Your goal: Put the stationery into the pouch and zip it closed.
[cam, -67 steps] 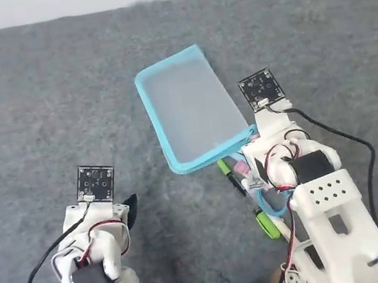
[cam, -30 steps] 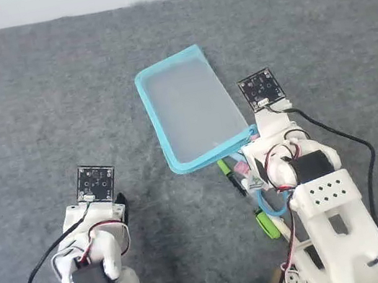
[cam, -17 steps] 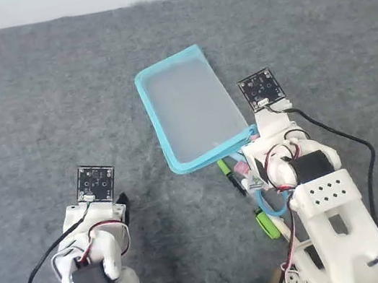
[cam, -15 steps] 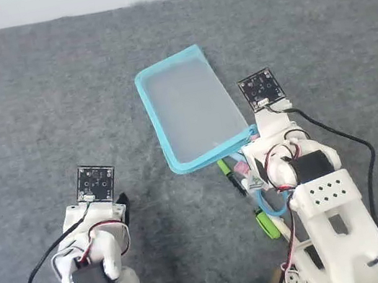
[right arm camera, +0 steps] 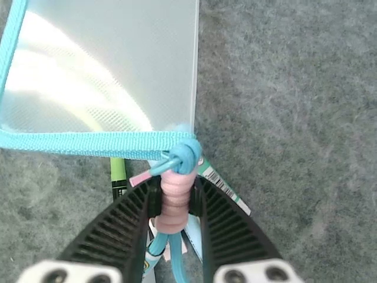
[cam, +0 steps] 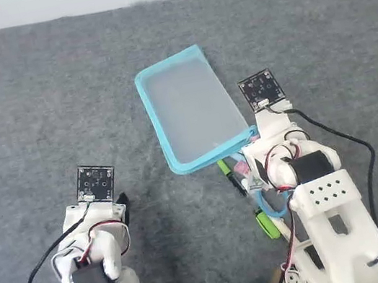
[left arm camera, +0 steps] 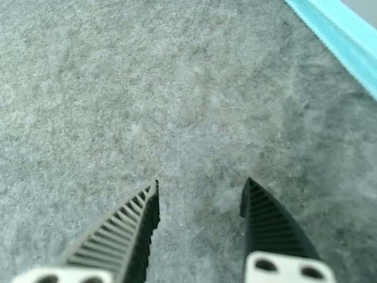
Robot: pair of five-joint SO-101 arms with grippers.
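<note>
Right gripper clamped on zip pull at pouch corner; left gripper apart, idle. Pens outside: you open zip next.

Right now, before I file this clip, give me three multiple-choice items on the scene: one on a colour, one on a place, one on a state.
1. The trim of the flat translucent plastic pouch is: A) light blue; B) red; C) black.
2. The thick green marker pen lies: A) inside the pouch; B) on the grey felt mat by the right arm; C) at the mat's far edge.
3. The right gripper has its fingers: A) wide open; B) shut on the marker; C) shut on the pink ribbed bead of the zip cord.
Answers: 1 A, blue edging rings the pouch; 2 B, the marker shows outside the pouch, on the mat; 3 C, the right wrist view shows the bead clamped.
</note>
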